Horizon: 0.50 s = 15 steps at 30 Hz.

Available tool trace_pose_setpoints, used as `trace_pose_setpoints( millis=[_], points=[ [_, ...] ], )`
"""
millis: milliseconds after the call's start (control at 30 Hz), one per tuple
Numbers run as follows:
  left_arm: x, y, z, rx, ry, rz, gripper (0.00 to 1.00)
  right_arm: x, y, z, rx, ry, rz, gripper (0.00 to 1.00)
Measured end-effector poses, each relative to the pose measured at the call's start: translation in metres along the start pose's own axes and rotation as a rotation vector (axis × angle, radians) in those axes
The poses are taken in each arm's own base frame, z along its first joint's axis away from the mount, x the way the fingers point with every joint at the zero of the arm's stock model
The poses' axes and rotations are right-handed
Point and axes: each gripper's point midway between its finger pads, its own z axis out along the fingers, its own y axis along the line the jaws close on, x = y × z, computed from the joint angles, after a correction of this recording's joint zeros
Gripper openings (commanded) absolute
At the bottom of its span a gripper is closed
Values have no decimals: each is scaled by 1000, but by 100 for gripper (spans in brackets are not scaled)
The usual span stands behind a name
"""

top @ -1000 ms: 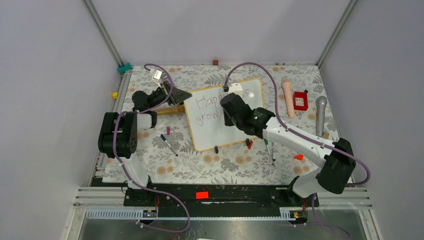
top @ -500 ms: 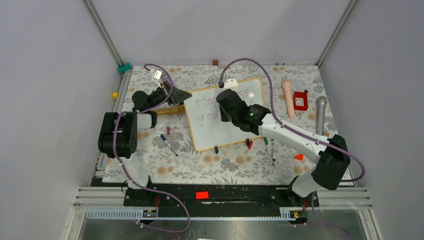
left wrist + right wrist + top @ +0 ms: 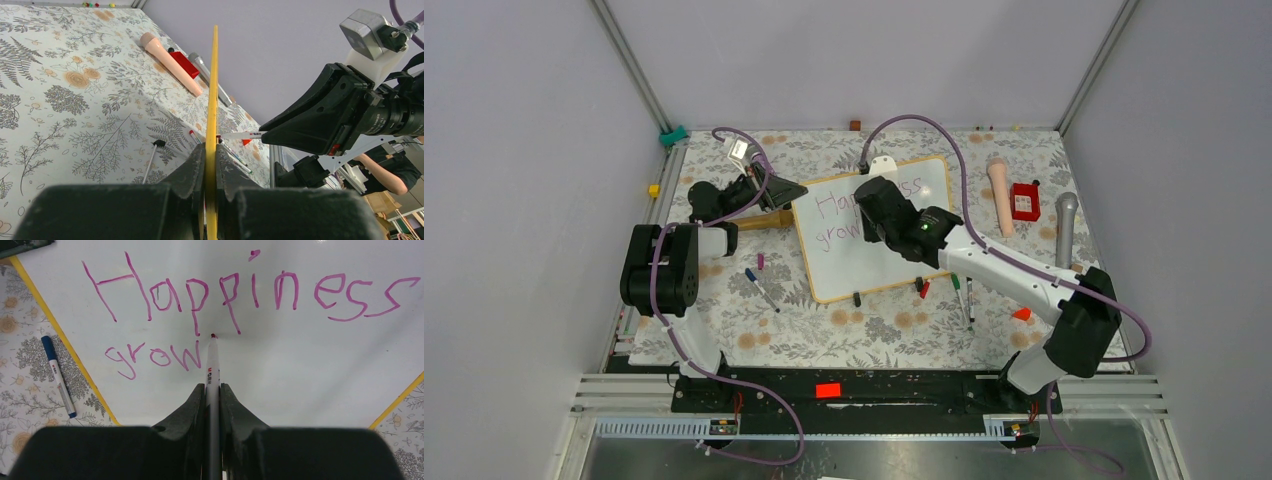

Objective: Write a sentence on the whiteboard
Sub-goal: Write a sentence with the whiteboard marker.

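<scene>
The whiteboard [image 3: 854,265] stands tilted mid-table; its yellow rim [image 3: 214,90] runs edge-on through the left wrist view. My left gripper [image 3: 786,194] [image 3: 212,150] is shut on the board's left rim. On the white face [image 3: 310,360] the pink sentence [image 3: 250,290] reads "Happiness" with "grow" [image 3: 155,357] below it. My right gripper [image 3: 879,205] [image 3: 212,387] is shut on a white marker [image 3: 213,360]. Its pink tip sits at the board just right of the "w". In the top view my right arm hides the middle of the lettering [image 3: 836,205].
A blue marker [image 3: 760,288] and a pink cap [image 3: 761,261] lie left of the board. Green and red markers [image 3: 962,300] lie to its lower right. At the far right are a peach cylinder [image 3: 1000,195], a red box [image 3: 1025,201] and a grey microphone [image 3: 1065,230].
My right gripper has slid left and slightly up across the board with the marker, uncovering the end of "Happiness". The left gripper and the board have not moved.
</scene>
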Motion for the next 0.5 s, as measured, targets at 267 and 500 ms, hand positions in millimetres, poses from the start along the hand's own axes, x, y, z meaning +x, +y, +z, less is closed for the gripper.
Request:
trace_pose_setpoints(
  millis=[267, 500],
  points=[
    [0, 0, 0, 0, 0, 0, 0, -2, 7, 1, -24, 4, 0, 0],
    [0, 0, 0, 1, 0, 1, 0, 4, 9, 0, -41, 28, -7, 0]
  ],
)
